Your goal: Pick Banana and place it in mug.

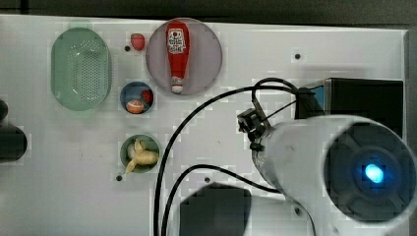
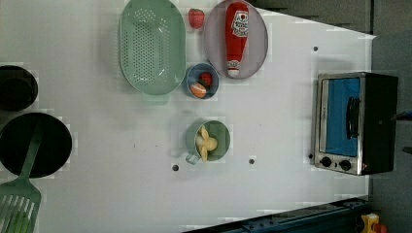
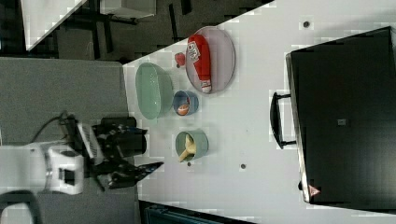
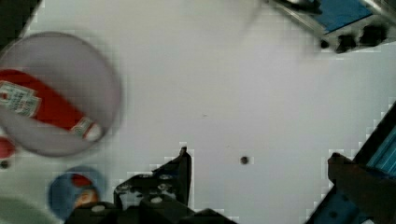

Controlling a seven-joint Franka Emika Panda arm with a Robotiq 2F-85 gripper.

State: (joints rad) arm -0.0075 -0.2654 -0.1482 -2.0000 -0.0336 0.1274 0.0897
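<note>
Pale-yellow curved banana (image 2: pixel 207 143): lies inside round muted-green mug (image 2: pixel 223 135), one tip over the rim. My gripper (image 3: pixel 152 167): jaws wide, empty.

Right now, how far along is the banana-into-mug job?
It looks done: the banana lies inside the green mug, one tip over the rim in the top view. Nothing is in hand; the gripper is open and empty, off to the right view's left of the mug. Nothing appears left to do.

Bare table (image 2: pixel 272 121) lies open between mug (image 2: pixel 221 145) and toaster oven (image 2: pixel 354 124).
</note>
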